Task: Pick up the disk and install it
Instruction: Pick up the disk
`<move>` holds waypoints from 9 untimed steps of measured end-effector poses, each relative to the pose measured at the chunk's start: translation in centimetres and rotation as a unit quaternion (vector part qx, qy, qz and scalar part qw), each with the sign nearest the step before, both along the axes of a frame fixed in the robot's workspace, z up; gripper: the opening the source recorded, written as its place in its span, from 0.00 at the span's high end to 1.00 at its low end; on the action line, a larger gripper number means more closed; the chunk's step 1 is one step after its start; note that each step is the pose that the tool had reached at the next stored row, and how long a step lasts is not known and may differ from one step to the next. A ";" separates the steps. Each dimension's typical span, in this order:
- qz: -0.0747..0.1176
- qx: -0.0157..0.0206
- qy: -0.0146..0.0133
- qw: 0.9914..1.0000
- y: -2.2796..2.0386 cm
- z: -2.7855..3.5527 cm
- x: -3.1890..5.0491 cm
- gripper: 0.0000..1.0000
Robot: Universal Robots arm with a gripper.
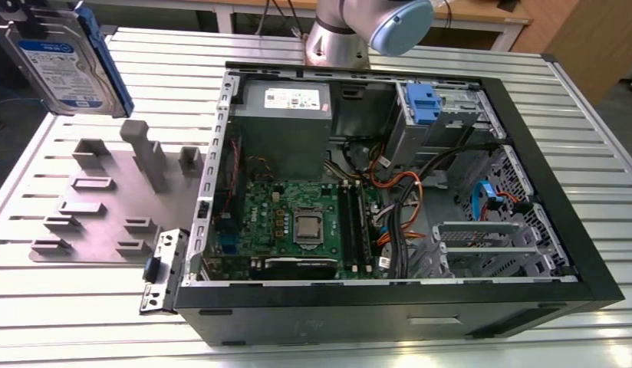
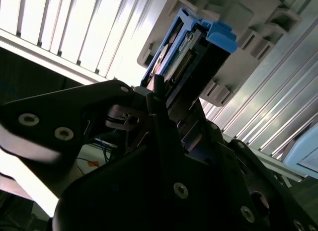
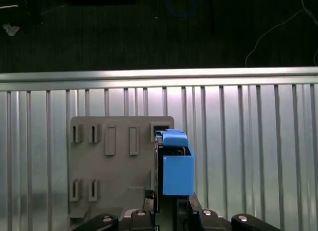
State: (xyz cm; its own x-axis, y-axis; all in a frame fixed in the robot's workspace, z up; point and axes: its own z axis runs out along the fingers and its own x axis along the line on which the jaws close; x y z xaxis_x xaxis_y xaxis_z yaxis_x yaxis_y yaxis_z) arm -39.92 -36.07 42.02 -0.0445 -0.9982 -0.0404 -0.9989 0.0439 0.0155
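The disk (image 1: 60, 65), a silver drive with a blue-and-white label in a blue caddy frame, hangs in the air at the exterior view's upper left, above the table's far corner. My gripper (image 3: 166, 203) is shut on it. In the first wrist view the blue caddy (image 3: 177, 166) stands edge-on over the grey holder plate (image 3: 114, 161). In the second wrist view the disk (image 2: 191, 49) sticks out past the black fingers (image 2: 158, 99), with the same plate (image 2: 243, 17) beyond it.
An open black computer case (image 1: 377, 310) lies on the slatted metal table (image 1: 80, 307), with its motherboard (image 1: 295, 222), grey power supply (image 1: 285, 115) and a blue-handled caddy (image 1: 423, 103) in its bay. The grey holder plate (image 1: 101, 199) lies beside the case. The arm's base (image 1: 342, 34) stands behind.
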 end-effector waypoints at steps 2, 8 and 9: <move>0.000 0.000 0.000 1.000 0.00 0.36 0.00 0.65; 0.000 0.000 0.000 1.000 0.00 2.37 0.00 0.65; 0.000 0.000 0.000 1.000 0.00 2.76 0.00 0.65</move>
